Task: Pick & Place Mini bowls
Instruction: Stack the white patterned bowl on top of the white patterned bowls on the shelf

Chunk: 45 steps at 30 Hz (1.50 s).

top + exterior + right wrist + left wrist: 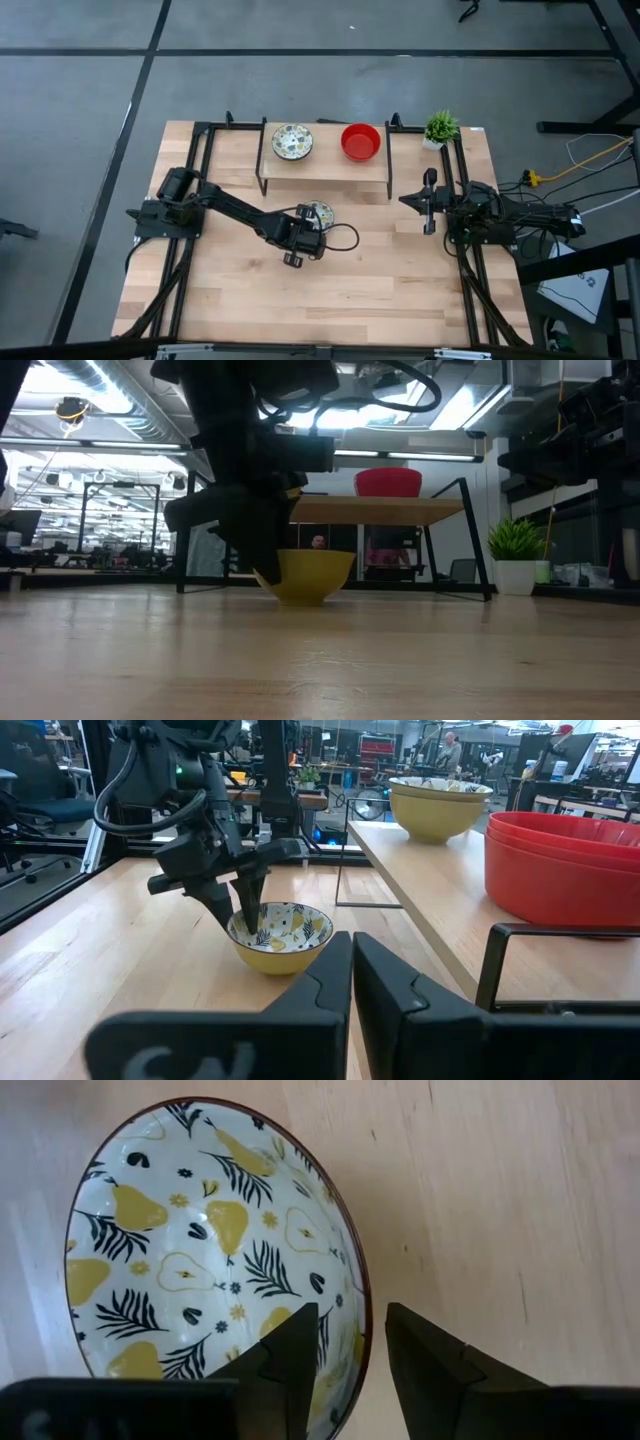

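Observation:
A mini bowl [200,1230], cream inside with yellow pears and dark leaves and yellow outside [305,572], stands on its base on the table near the middle [320,211]. My left gripper [352,1345] is open and comes down over its rim, with one finger inside the bowl and one outside; the right wrist view shows this too [250,910]. On the raised shelf stand a patterned bowl [292,142] and stacked red bowls [360,141]. My right gripper [352,975] is shut and waits at the table's right [412,201].
The wooden shelf [325,168] on black metal legs spans the table's far middle. A small green potted plant [440,127] stands at the far right corner. Black frame rails run along both table sides. Bare wood lies toward the near edge.

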Available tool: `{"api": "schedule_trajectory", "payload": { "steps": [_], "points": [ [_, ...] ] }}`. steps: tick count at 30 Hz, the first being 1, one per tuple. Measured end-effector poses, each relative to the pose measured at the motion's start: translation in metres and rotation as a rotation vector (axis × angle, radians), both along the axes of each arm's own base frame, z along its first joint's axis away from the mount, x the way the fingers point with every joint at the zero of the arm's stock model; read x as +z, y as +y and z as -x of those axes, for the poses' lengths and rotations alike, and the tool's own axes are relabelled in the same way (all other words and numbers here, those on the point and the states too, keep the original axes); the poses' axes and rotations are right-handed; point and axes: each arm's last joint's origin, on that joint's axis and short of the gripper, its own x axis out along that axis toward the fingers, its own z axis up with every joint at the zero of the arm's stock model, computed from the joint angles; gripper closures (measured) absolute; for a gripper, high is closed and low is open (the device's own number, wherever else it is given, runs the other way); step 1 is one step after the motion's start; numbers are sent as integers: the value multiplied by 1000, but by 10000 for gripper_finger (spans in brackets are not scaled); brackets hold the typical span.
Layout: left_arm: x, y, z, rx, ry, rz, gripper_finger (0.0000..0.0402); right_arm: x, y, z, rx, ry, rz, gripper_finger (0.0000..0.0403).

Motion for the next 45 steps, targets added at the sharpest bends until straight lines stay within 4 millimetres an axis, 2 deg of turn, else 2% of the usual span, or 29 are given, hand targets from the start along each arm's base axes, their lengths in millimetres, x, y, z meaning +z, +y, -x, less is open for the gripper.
{"api": "schedule_trajectory", "payload": {
  "steps": [10,23,45],
  "points": [
    [0,-1,0,4,5,34,292,0,0,0,0,0,0,386],
    [0,-5,1,-14,14,64,391,0,0,0,0,0,0,386],
    [1,-26,8,-92,25,66,391,0,0,0,0,1,0,386]
  ]
}}
